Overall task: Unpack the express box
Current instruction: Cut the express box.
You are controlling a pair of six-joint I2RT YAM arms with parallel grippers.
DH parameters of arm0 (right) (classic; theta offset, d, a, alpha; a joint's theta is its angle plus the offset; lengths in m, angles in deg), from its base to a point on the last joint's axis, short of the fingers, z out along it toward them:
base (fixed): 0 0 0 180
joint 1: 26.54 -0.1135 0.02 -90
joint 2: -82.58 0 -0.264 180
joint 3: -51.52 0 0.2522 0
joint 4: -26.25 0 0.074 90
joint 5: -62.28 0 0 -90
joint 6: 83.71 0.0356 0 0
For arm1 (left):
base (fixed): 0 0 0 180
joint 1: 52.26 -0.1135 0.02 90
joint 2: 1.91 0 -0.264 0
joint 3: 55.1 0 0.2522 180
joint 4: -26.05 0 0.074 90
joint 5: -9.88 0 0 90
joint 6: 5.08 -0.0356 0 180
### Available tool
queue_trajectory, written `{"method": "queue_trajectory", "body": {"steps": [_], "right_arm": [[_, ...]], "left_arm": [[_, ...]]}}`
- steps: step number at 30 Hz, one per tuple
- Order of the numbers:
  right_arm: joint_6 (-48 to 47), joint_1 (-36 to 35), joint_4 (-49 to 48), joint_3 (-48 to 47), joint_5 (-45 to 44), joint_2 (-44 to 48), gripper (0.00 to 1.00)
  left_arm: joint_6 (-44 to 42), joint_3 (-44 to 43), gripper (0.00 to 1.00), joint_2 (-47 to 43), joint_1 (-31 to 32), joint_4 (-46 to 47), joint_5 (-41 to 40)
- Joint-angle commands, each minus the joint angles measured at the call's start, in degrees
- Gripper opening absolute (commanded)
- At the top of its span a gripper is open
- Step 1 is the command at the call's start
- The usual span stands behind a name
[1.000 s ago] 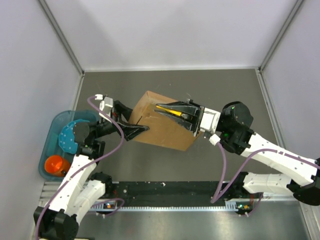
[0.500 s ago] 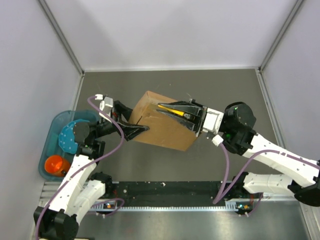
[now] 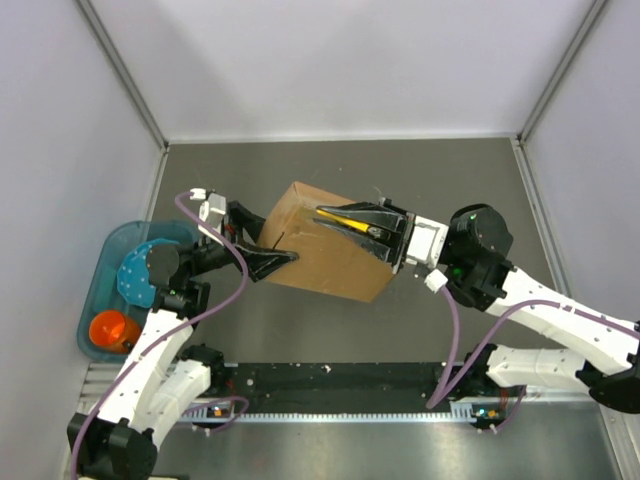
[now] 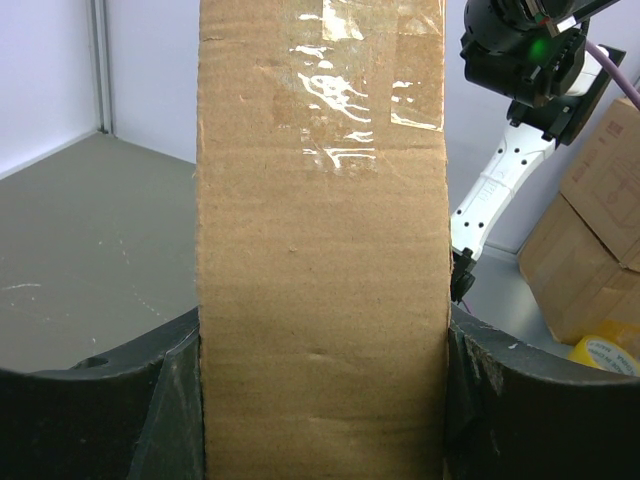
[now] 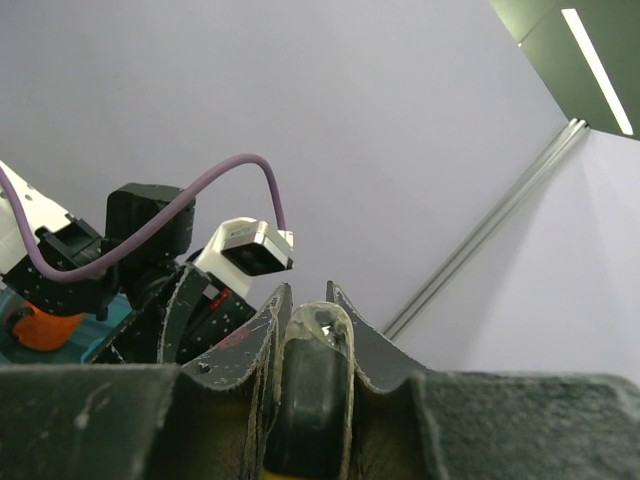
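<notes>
at the far left a teal bin [image 3: 95, 290] sits by the wall with an orange object [image 3: 112, 328] inside it. just right of the bin, the left gripper [image 3: 280, 258] reaches toward the middle of the table and grasps the express box [image 3: 320, 265] by its left edge. in the left wrist view the cardboard wall [image 4: 322, 250] stands upright between the two dark fingers [image 4: 100, 400], which press on either side of it. shiny clear tape [image 4: 350, 80] runs across its upper part.

the box appears in the middle of the view of the grey table [image 3: 400, 170], turned at an angle to the table's edges. it is held tilted by the left gripper, though from above i cannot tell how much of its underside, if any, touches the table.

over the box's right half, the right gripper [image 3: 358, 222] is clenched on a yellow utility knife [image 3: 330, 216], whose tip points left across the top face. in the right wrist view the fingers [image 5: 262, 350] pinch tight around the knife's dark rounded body [image 5: 310, 390].
</notes>
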Motion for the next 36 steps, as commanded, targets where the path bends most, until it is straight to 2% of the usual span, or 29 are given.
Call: {"method": "queue_trajectory", "body": {"steps": [1,26,36], "right_arm": [[0.85,0.12,-1.36,-2.39,-0.15,-0.2,0.0],[2.43,1.44,0.22,-2.39,0.72,-1.69,0.0],[1.2,1.44,4.71,-0.64,-1.38,-3.28,0.0]], "left_arm": [[1.39,-3.99,0.0,-2.02,-0.16,5.96,-3.58],[2.71,-4.96,0.0,-2.11,-0.25,5.96,-4.28],[3.24,-10.05,0.0,1.14,-0.25,3.76,-4.55]]}}
